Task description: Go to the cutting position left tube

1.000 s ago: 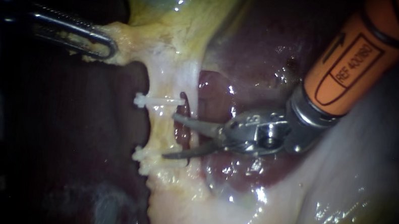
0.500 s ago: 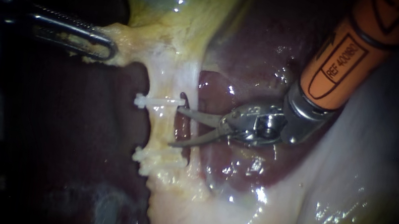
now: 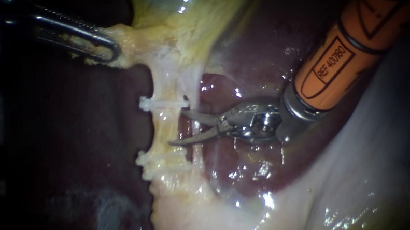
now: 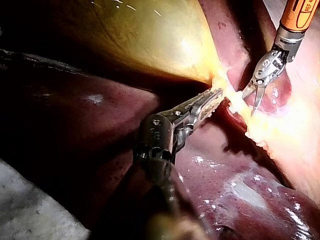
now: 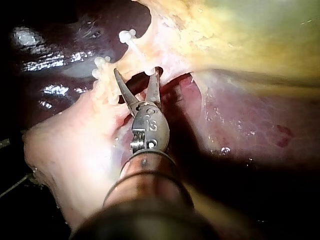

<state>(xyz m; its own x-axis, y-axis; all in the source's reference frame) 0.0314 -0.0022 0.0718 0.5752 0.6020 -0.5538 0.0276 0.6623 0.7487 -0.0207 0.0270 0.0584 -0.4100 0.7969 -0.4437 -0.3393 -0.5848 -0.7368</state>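
My left instrument (image 3: pixel 111 48), at ten o'clock, clamps the gallbladder (image 3: pixel 186 13) neck. The left tube (image 3: pixel 164 131) runs pale through the centre. My right instrument (image 3: pixel 178 127), entering from two o'clock, holds its blades moderately open against the tube, between the upper clip (image 3: pixel 162 104) and lower clip (image 3: pixel 165 163). I judge both blades should straddle it squarely, clear of either clip.

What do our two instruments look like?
The left instrument has a dark shaft and long, slotted, fine-toothed steel jaws. The right instrument has an orange sleeve with black outline markings and a black ring, a silvery wrist, and two slim, curved, pointed blades.
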